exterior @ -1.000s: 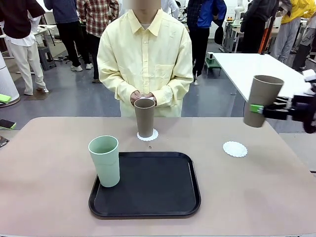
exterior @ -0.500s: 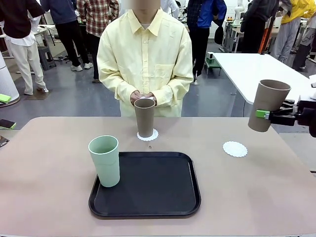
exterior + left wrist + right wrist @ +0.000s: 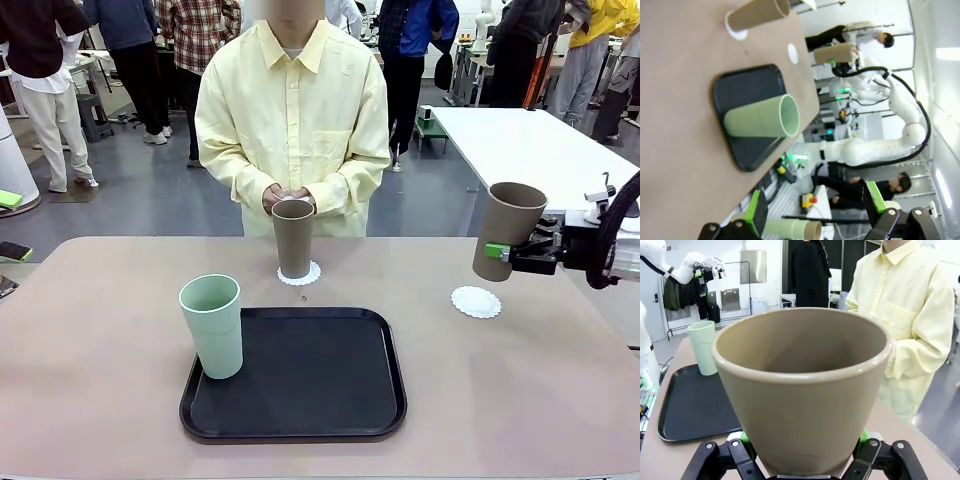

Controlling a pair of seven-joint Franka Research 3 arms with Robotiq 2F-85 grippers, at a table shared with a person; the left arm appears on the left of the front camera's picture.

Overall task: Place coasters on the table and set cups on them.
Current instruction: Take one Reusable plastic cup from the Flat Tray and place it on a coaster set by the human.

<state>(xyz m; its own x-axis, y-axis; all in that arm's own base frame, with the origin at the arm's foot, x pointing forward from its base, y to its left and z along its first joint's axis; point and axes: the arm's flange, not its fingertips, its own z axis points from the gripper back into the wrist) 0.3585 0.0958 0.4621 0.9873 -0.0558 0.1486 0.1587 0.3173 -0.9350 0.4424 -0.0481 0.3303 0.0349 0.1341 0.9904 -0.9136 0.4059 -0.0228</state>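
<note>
Right gripper (image 3: 497,251): clamped side-on around the lower wall of a taupe cup (image 3: 510,225), green pads pressed to either side. Held clear of the table (image 3: 520,400), tilted, rim leaning toward one o'clock. To set down well: level first, bring the base square over the bare coaster (image 3: 476,301) lying at about seven o'clock below, then lower straight and slowly. Release only once seated flat inside the scalloped edge. Worth avoiding any sideways drag at contact, likely to shove so light a disc off its spot. Judged as mid-carry, with this the second of three cups to place.

Left gripper (image 3: 815,202): spread wide, pinching nothing, well away from the cups.

Further out, taking the black tray (image 3: 300,390) as dial centre and the person as twelve:
- At twelve, another taupe cup (image 3: 293,238), upright on its own coaster (image 3: 313,273).
- At nine, the mint cup (image 3: 212,326), upright on the tray's edge with no coaster under it.
- At two, the bare coaster.
- Beyond twelve, the person's hands (image 3: 290,197), clasped around something white, too small to name.
</note>
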